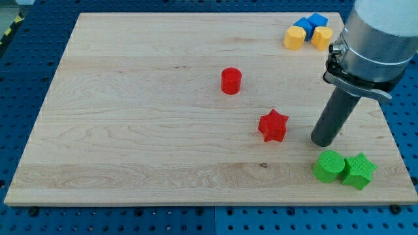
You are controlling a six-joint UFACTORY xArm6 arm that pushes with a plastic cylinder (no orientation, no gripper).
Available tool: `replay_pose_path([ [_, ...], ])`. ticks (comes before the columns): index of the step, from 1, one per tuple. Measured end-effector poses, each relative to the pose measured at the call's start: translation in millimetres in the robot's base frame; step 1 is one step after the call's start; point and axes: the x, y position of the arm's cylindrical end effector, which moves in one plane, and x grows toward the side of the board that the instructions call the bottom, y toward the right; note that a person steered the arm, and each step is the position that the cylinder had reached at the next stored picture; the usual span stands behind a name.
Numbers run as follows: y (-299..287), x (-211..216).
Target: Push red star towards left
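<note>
1. The wooden board (pixel 130 130) lies pale and grained on a blue pegboard bench (pixel 26 72), and fills most of the view.
2. A red cylinder (pixel 230 81) stands near the board's middle.
3. A red star (pixel 273 125) lies below it, toward the view's right, apart from the cylinder.
4. My tip (pixel 322 141) rests on the board just right of the red star, not touching it.
5. A green cylinder (pixel 328 166) and a green star (pixel 359 171) sit touching, near the bottom right corner, just below my tip.
6. Two yellow blocks (pixel 295 38) (pixel 321 37) and two blue blocks (pixel 303 26) (pixel 317 19) cluster at the top right corner.
</note>
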Motion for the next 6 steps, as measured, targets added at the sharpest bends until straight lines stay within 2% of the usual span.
replay_pose_path([
  [2, -32.3, -16.0],
  [6, -144.6, -30.1],
])
